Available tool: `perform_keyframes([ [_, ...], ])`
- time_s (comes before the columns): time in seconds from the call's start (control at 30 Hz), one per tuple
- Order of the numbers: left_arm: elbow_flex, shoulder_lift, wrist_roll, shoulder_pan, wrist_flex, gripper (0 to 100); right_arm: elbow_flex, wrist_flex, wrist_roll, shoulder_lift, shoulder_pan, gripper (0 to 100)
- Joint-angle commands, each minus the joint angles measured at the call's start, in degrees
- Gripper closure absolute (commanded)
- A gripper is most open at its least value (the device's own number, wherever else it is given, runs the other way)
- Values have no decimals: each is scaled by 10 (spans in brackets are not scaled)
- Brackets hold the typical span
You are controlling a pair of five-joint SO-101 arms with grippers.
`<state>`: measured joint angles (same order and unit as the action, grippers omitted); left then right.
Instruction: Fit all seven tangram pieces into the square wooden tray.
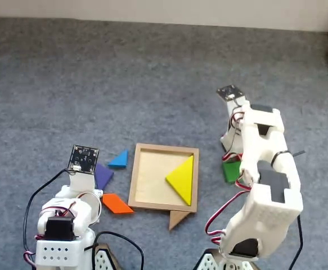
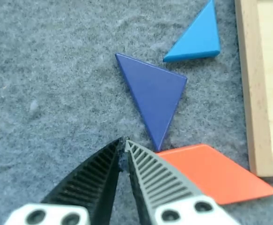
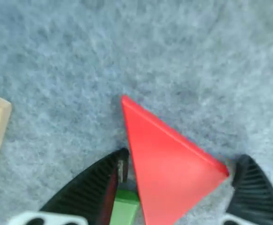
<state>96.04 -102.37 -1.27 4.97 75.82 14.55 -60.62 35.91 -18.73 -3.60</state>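
The square wooden tray (image 1: 134, 179) holds a yellow triangle (image 1: 182, 179). On the carpet beside the tray's left side lie a light blue triangle (image 2: 197, 40), a dark blue triangle (image 2: 152, 93) and an orange parallelogram (image 2: 211, 171). My left gripper (image 2: 123, 143) is shut and empty, with its tips just short of the dark blue triangle's point. My right gripper (image 3: 180, 161) is open, its fingers standing on either side of a red triangle (image 3: 169, 168) and close to its edges. A green piece (image 3: 124, 208) lies by the red one.
A tan triangle (image 1: 178, 218) lies at the tray's near right corner. The left arm (image 1: 68, 214) stands at the near left, the right arm (image 1: 262, 163) right of the tray, over the green piece (image 1: 230, 171). Grey carpet stretches beyond the tray.
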Motion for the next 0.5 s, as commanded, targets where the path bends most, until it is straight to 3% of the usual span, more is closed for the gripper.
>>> perform_keyframes([
  [0.0, 12, -14, 3, -9, 2, 995, -44, -18, 5, -25, -6, 712],
  [0.47, 12, -14, 3, -9, 2, 995, -116, -101, -25, -23, -7, 789],
])
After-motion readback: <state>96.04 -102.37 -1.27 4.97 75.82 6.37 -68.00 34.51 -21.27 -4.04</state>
